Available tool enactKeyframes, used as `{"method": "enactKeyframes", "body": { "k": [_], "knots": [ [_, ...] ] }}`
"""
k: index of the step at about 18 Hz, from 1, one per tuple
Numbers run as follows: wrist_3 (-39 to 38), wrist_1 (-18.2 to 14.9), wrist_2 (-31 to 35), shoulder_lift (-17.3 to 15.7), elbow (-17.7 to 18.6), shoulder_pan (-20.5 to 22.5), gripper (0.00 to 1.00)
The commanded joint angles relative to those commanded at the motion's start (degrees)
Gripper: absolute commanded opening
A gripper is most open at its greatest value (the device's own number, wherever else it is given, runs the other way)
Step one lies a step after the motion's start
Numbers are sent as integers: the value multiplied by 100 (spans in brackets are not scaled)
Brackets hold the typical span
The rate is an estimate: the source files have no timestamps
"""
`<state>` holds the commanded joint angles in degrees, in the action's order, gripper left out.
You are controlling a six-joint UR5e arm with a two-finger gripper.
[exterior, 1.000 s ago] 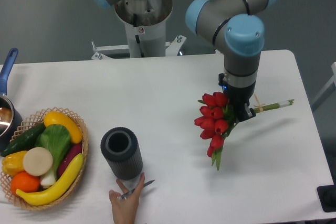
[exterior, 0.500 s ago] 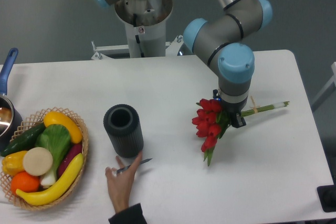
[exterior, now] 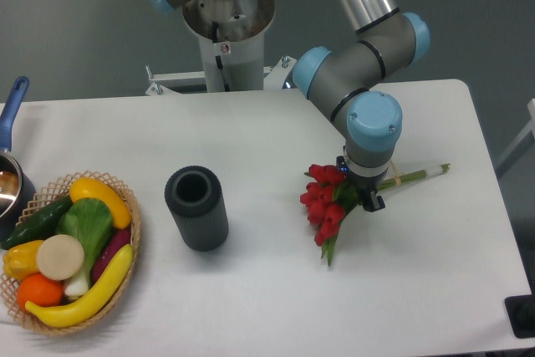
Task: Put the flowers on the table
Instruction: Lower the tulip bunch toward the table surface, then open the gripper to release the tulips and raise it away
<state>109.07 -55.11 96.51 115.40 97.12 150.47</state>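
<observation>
The flowers, a bunch of red tulips with green leaves, lie nearly flat just above or on the white table, right of centre. Their tied stems point to the right. My gripper points straight down over the bunch where the heads meet the stems and is shut on it. Its fingers are mostly hidden under the blue-capped wrist. I cannot tell whether the tulips touch the tabletop.
A dark grey ribbed cylinder stands upright left of the flowers. A wicker basket of colourful vegetables sits at the front left. A pot with a blue handle is at the left edge. The robot base is behind.
The gripper has moved left, away from me, and lower with the flowers. A person's hand with a pen near the cylinder has left the view; the cylinder was shifted slightly.
</observation>
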Motion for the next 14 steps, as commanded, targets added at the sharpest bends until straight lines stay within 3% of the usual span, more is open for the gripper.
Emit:
{"method": "enactKeyframes", "body": {
  "k": [8,12,14],
  "knots": [
    [-88,53,-808,-457,-561,18,100],
    [-141,-122,-949,-580,-1071,0,100],
    [-141,-358,-1054,-589,-1273,17,100]
  ]
}}
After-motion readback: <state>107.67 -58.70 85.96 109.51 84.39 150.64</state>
